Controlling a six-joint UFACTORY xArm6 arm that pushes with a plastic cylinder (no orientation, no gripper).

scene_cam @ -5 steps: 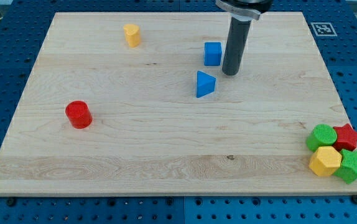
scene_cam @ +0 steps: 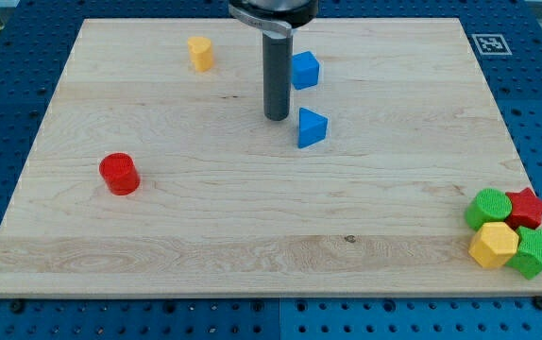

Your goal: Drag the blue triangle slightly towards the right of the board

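The blue triangle (scene_cam: 312, 127) lies on the wooden board (scene_cam: 252, 236), a little above the board's middle. My tip (scene_cam: 277, 116) stands just to the view's left of the triangle, slightly above it, with a small gap between them. A blue cube (scene_cam: 305, 70) sits above the triangle, to the right of my rod.
A yellow block (scene_cam: 200, 53) sits near the view's top left. A red cylinder (scene_cam: 119, 174) sits at the left. At the bottom right corner a green cylinder (scene_cam: 489, 207), a red star (scene_cam: 528, 207), a yellow hexagon (scene_cam: 494, 245) and a green star (scene_cam: 537, 252) cluster together.
My tip has moved from the right of the blue cube to the left of the triangle. The blue cube has shifted left and up and turned. The triangle has not moved.
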